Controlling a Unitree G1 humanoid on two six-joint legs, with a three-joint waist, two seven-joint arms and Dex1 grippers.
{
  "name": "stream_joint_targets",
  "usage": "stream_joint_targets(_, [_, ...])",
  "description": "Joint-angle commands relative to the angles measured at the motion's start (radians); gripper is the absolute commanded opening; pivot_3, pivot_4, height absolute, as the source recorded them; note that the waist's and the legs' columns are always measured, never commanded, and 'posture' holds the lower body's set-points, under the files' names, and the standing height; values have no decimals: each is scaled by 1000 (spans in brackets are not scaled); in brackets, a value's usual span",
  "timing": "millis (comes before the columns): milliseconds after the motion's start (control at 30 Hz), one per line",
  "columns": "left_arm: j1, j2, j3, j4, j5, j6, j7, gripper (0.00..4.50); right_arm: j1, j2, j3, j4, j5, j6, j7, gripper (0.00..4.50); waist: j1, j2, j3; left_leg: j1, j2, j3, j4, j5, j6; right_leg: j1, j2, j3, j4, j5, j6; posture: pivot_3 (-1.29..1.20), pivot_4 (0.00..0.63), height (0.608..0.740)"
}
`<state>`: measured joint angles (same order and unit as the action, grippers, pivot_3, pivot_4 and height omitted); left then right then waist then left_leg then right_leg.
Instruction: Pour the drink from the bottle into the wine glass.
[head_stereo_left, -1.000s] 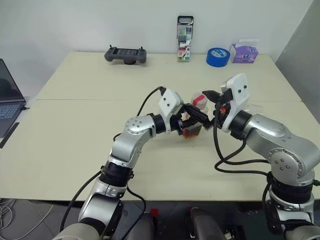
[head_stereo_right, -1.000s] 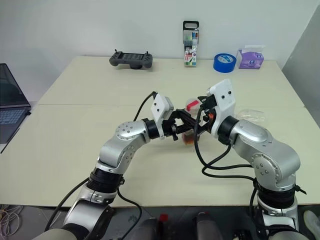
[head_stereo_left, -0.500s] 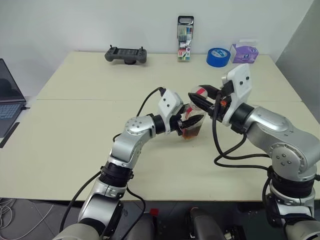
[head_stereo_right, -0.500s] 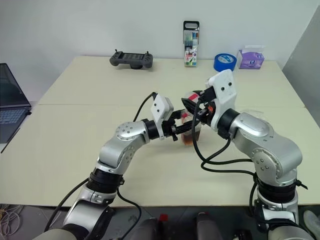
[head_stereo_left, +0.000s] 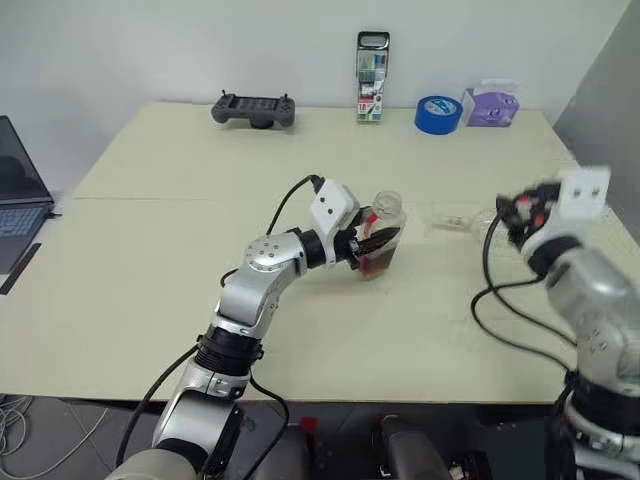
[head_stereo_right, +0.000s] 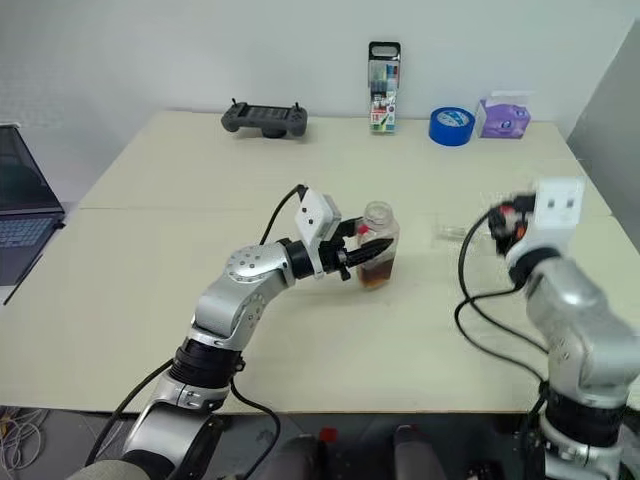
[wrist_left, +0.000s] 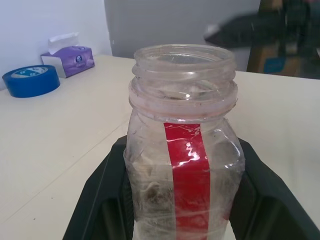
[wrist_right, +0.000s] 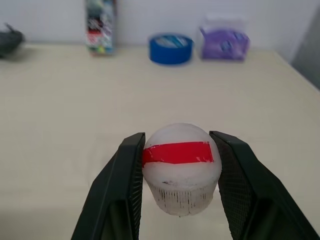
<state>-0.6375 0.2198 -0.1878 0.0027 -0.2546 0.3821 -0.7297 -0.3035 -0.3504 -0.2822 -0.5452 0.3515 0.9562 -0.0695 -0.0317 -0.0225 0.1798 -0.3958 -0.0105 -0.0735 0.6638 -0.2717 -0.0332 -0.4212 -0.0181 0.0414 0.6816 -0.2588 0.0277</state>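
My left gripper (head_stereo_left: 384, 240) is shut on the bottle (head_stereo_left: 386, 209), a clear squarish bottle with a red label strip (wrist_left: 186, 170), held upright just above the table. Its mouth is uncapped. The drink (head_stereo_left: 375, 264), dark reddish-brown, fills the bottle's lower part. Off to the right, my right gripper (wrist_right: 177, 136) is shut on the cap (wrist_right: 181, 172), which is whitish with a red strip. In the head views this gripper (head_stereo_left: 518, 207) is blurred. A faint clear shape that looks like the wine glass (head_stereo_left: 462, 218) lies low on the table between bottle and right gripper.
Along the table's far edge stand a marker pack (head_stereo_left: 371, 78), a blue tape roll (head_stereo_left: 436, 113) and a purple tissue box (head_stereo_left: 489, 104), with a game controller (head_stereo_left: 252, 108) further left. A laptop (head_stereo_left: 15, 195) sits at the left edge.
My right gripper closed on the cap, pulled it off the bottle and swung away to the right and down with it. The left gripper and bottle stayed put.
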Motion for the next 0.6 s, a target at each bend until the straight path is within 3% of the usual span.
stream_joint_targets(33, [-16,-13,14,-32,-11,-30,4,1922,61,67,39,2,-129,-153,-102,1724,-1,1,0,1,0,1,0,0,0,0,0,0,0,0,0,0,150,740])
stream_joint_targets(167, [-25,-18,20,-30,-11,-30,6,1922,114,151,40,99,-167,-257,-122,1724,-1,1,0,3,1,2,0,0,0,1,5,0,0,0,0,0,150,740])
stream_joint_targets(433, [-37,-20,45,-13,-8,-47,32,1922,121,186,-19,132,-165,-252,-121,4436,2,1,-1,2,0,2,0,0,0,1,5,0,-1,0,0,0,150,740])
stream_joint_targets(600, [-51,-29,63,15,-7,-63,51,1922,112,173,-7,75,-177,-211,-103,4500,2,1,-1,3,0,2,0,0,0,1,5,0,0,0,0,0,150,740])
